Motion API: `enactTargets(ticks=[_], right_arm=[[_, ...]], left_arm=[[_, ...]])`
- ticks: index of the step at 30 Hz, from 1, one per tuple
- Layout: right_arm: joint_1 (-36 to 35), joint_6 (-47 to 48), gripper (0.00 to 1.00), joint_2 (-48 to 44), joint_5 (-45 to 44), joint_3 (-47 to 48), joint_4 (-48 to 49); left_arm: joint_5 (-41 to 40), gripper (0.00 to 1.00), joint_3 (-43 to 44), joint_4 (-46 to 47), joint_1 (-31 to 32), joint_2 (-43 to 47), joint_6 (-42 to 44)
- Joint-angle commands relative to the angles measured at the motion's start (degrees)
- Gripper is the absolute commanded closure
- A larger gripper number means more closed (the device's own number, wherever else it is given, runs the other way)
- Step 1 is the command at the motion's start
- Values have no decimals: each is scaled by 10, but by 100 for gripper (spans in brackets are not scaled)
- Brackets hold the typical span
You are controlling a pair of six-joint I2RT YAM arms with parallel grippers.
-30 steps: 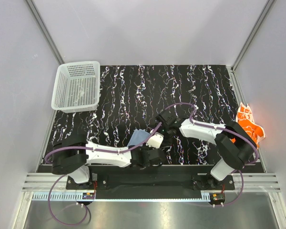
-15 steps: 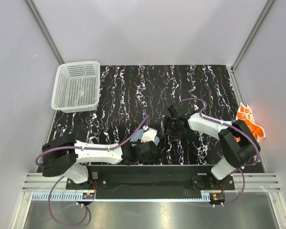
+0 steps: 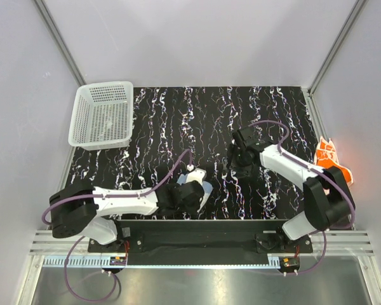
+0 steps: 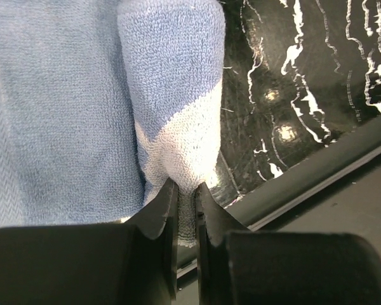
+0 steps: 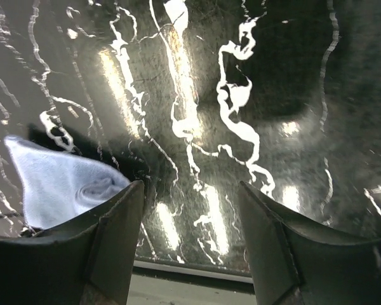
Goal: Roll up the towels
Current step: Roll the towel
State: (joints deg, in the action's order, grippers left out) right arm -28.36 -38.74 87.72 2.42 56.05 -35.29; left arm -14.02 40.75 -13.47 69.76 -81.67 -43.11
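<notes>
Clearly, the left jaws were clamped on the light blue towel [image 4: 171, 95]; near that towel, the right jaws stood apart.

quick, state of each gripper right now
Left gripper: shut on the light blue cloth towel.
Right gripper: open, holding nothing.

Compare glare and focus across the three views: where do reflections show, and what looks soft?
Right wrist: lamp streaks glare off the glossy table, and the right gripper looks dark and soft. Left wrist: the weave of the blue towel is sharp, with small glare spots on the table. Top external: even light, no strong glare.
</notes>
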Motion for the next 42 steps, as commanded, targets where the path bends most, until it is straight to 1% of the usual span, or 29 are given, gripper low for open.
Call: enactTargets(ticks=[1, 2, 4, 5, 7, 8, 11, 13, 15, 17, 18, 19, 23, 25, 28, 29, 31, 36, 37, 38, 40, 41, 42], right_arm=[[3, -4, 32, -51, -45, 15, -27], [3, -10, 32, -73, -43, 1, -23], [3, -23, 32, -98, -29, -17, -4], [3, -25, 32, -123, -16, -39, 7], [3, -31, 32, -152, 3, -61, 38], [3, -33, 32, -177, 10, -80, 48], [3, -39, 31, -216, 43, -110, 76], [3, -44, 32, -229, 66, -125, 98], [3, -52, 31, -242, 92, -146, 113], [2, -68, 32, -250, 124, -175, 154], [1, -76, 32, -251, 134, -187, 171], [0, -91, 32, -251, 144, -198, 207], [-16, -117, 33, -236, 167, -245, 279], [-38, -127, 33, -222, 165, -250, 311], [-79, -140, 34, -176, 152, -252, 348], [-87, -143, 35, -166, 146, -254, 367], [-107, -152, 35, -136, 142, -254, 401], [-129, -158, 37, -86, 144, -252, 453], [-130, -162, 37, -78, 144, -254, 458], [-134, -164, 37, -75, 144, -257, 464], [-137, -166, 38, -66, 143, -261, 478], [-139, -166, 37, -63, 142, -262, 481], [-142, -167, 38, -62, 141, -263, 489]], left_arm=[[77, 100, -16, 53, -20, 23, -4], [106, 100, -29, 63, -27, 26, -7], [132, 100, -43, 101, -49, 34, -19], [164, 100, -59, 127, -64, 39, -22], [191, 100, -74, 153, -79, 48, -35], [219, 100, -89, 167, -94, 50, -39], [270, 100, -109, 221, -123, 53, -53], [290, 100, -129, 261, -134, 49, -66], [326, 100, -146, 313, -154, 45, -87], [360, 100, -168, 368, -174, 35, -105], [366, 100, -175, 383, -180, 31, -121], [371, 100, -189, 396, -184, 26, -127], [391, 100, -218, 462, -205, 12, -156], [394, 100, -228, 481, -212, -1, -175], [408, 100, -262, 545, -230, -21, -208], [417, 100, -277, 583, -240, -26, -218], [428, 100, -290, 620, -249, -51, -241], [471, 100, -327, 786, -271, -121, -305], [473, 100, -330, 811, -273, -149, -313], [479, 100, -335, 858, -277, -163, -320], [482, 100, -348, 907, -283, -210, -345], [485, 100, -350, 957, -286, -226, -353], [484, 100, -355, 986, -289, -260, -369]])
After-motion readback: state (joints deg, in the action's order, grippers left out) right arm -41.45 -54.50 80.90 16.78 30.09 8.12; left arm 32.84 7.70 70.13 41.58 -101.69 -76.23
